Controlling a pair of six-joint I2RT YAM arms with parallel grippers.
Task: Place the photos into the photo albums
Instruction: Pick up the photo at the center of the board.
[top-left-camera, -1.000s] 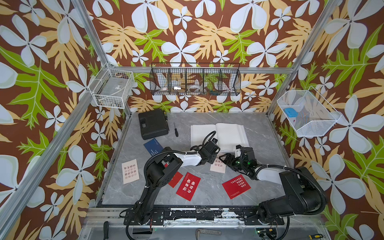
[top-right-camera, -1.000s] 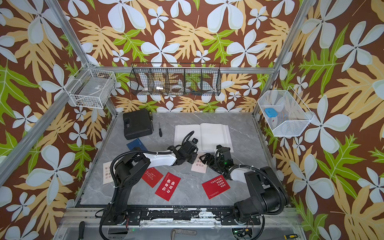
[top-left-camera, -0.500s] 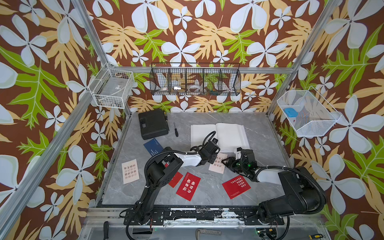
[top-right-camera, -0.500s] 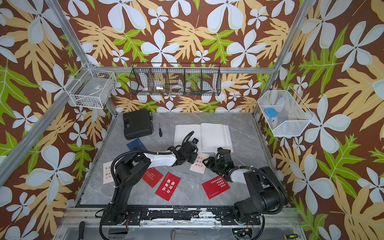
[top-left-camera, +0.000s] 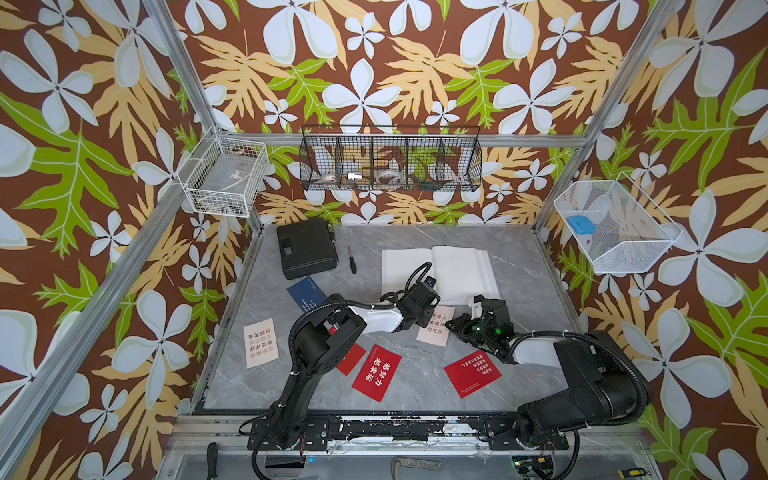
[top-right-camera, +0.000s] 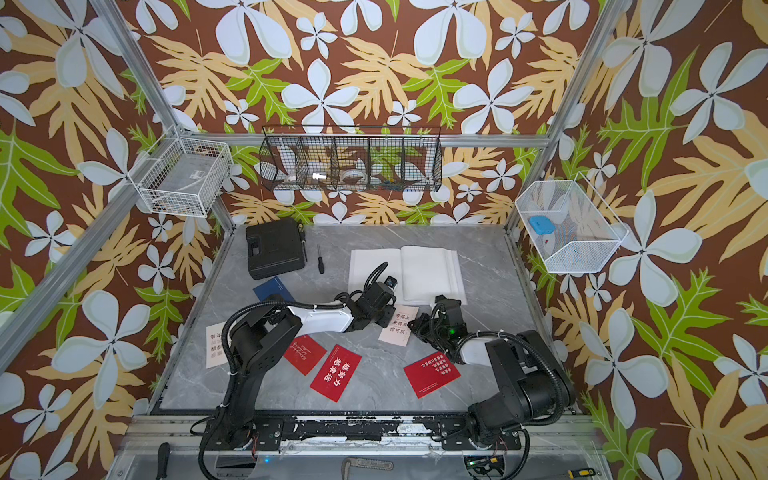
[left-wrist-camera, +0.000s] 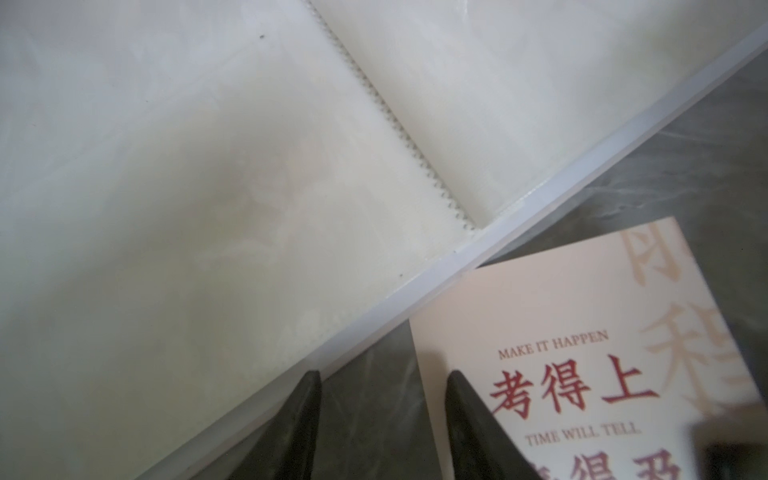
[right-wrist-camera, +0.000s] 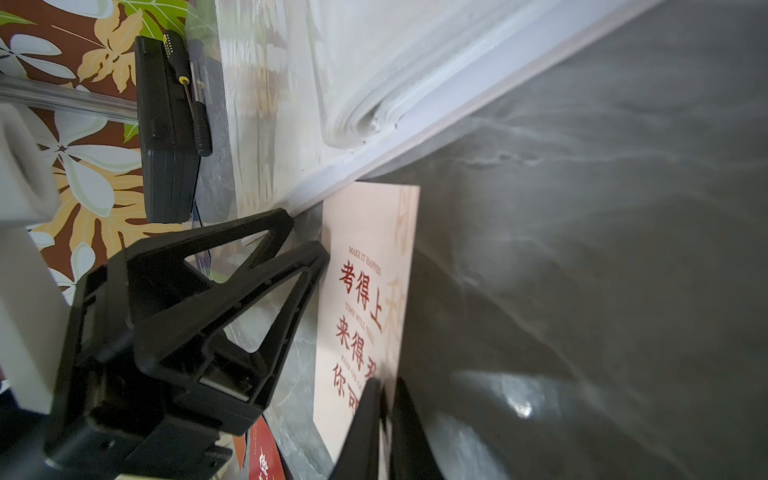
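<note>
The right jaws are clamping the cream photo (top-left-camera: 434, 332) beside the album (top-left-camera: 461, 266). The left jaws are hovering apart over the photo's left edge.

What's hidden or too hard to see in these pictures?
Red card: mostly under the left arm in a top view.
Cream card: lower lines cut off by the left wrist view's edge and the left tool.
Black wire basket: contents too small behind mesh in both top views.
</note>
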